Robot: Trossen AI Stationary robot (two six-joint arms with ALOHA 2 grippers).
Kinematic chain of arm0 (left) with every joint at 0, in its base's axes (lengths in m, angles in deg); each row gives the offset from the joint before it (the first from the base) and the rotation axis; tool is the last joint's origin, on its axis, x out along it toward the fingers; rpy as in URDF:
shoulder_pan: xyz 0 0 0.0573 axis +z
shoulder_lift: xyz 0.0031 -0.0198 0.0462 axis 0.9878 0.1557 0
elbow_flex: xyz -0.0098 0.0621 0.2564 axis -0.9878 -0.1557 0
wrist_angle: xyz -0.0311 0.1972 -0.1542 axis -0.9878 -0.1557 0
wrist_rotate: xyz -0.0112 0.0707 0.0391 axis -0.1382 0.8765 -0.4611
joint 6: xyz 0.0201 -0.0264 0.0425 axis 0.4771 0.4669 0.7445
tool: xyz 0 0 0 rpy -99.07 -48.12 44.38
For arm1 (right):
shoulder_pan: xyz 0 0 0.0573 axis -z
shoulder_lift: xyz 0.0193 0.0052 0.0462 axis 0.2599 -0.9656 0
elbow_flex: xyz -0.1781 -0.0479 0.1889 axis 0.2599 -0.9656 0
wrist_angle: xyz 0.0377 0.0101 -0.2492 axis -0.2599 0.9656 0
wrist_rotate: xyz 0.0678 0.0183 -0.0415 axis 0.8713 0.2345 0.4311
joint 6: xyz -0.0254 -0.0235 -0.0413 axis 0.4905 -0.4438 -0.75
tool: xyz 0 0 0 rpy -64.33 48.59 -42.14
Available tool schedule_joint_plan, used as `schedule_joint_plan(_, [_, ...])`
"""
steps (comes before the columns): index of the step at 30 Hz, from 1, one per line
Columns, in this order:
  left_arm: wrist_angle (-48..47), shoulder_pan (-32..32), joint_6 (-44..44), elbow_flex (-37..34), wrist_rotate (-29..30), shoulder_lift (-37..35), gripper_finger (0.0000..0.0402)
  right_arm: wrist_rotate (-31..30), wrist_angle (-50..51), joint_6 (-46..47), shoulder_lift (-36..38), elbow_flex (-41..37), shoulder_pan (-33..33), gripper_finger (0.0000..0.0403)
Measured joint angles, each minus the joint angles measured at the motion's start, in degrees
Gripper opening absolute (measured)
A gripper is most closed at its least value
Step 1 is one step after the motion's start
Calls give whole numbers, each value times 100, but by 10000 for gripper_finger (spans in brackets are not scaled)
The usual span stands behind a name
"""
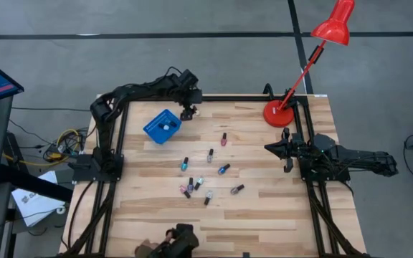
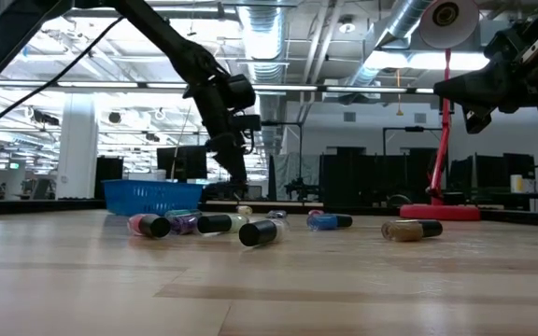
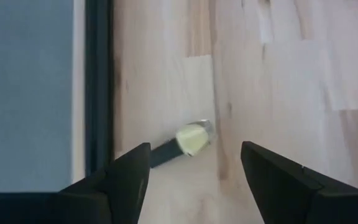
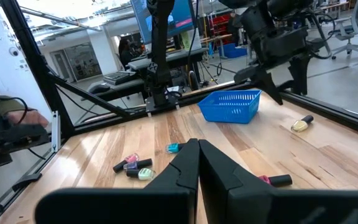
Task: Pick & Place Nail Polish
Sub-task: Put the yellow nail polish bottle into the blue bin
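Left claw (image 3: 194,171) hangs spread wide over a pale-yellow polish bottle (image 3: 191,138) straight ahead, the blue bin (image 1: 163,126) nearly empty, most bottles (image 1: 199,180) left.

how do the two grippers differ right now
The left gripper has its fingers spread open; the right gripper is shut with nothing between its fingers. The left hangs over a pale yellow nail polish bottle lying near the table's far edge beside the blue bin; the right waits on its own side. Both are dark two-finger grippers.
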Motion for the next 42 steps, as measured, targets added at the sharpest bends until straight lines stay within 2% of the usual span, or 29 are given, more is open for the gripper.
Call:
schedule_joint_plan(19, [199, 143, 829, 19, -310, 760, 246, -6, 0, 0, 0, -2, 0, 0])
schedule_joint_plan(25, [-29, 122, 867, 380, -316, 1055, 246, -10, 0, 1, 0, 0, 0, 0])
schedule_joint_plan(31, [-112, 92, 985, 412, -318, 1078, 245, -10, 0, 1, 0, 0, 1, 0])
schedule_joint_plan(35, [-204, 92, 978, 408, -372, 1078, 233, -10, 0, 1, 0, 0, 2, 0])
schedule_joint_plan(42, [-195, 39, 641, 408, -383, 1078, 189, -11, 0, 1, 0, -2, 0, 0])
